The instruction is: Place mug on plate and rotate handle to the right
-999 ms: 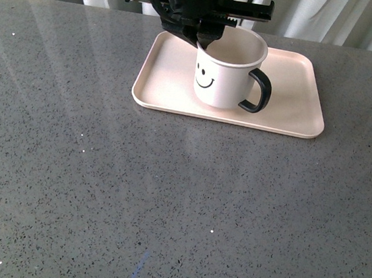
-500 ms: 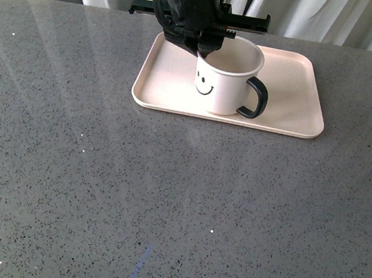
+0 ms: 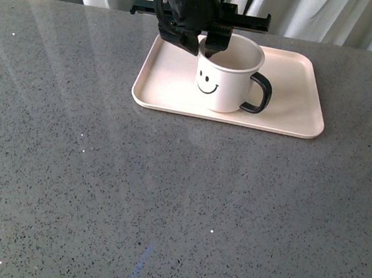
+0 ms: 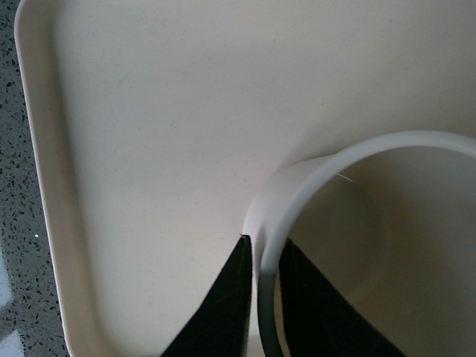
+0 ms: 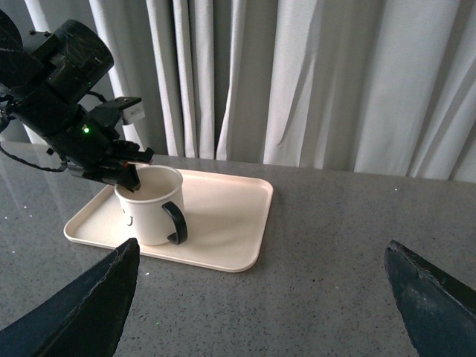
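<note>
On the grey speckled desk (image 3: 165, 197), toward its far edge before pale curtains (image 5: 312, 74), lies the pink-beige plate (image 3: 294, 91). Near the plate's middle the cream mug (image 3: 226, 90) stands upright, its smiley face turned toward the robot. Its black handle (image 3: 261, 94) points to the robot's right, angled slightly toward the robot. The left gripper (image 3: 207, 49) reaches down over the mug's rim at its far left side; its black fingers (image 4: 223, 312) straddle the wall, one inside and one outside, pinched narrowly on it. The right gripper (image 5: 260, 245) hangs well apart from the plate, its fingers (image 5: 89, 305) spread wide and holding nothing.
</note>
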Motion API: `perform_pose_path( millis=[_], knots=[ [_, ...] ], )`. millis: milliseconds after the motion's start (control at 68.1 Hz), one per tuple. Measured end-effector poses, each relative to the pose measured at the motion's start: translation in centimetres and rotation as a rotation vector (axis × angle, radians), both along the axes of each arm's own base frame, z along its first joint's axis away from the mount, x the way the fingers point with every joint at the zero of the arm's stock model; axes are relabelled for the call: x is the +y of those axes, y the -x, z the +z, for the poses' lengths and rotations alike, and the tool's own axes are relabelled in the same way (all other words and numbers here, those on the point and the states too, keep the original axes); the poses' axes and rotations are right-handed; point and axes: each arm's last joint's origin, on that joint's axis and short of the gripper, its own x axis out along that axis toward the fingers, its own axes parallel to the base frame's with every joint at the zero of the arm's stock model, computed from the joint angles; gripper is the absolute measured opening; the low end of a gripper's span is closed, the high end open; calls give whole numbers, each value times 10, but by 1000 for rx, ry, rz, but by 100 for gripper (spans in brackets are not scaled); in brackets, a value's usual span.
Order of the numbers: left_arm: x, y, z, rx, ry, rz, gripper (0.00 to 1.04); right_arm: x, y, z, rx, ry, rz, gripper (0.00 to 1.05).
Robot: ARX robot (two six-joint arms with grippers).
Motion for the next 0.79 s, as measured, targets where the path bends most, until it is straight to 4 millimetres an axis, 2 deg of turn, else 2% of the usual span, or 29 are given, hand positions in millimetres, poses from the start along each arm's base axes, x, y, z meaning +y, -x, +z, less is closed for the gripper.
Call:
perform_pose_path(
  millis=[176,265,338,485,691,794],
  knots=[
    [2,4,2,-22,14,-1,70,0,0,0,0,0,0,96],
    [5,9,9,-34,24,-4,82,0,0,0,0,0,0,96],
    [10,14,23,-65,41,-6,96,0,0,0,0,0,0,96],
    [23,22,56,-144,86,3,96,0,0,0,0,0,0,96],
    [47,34,90,-269,186,12,95,0,0,0,0,0,0,96],
    [67,50,97,-686,63,196,79,0,0,0,0,0,1,96]
  ],
)
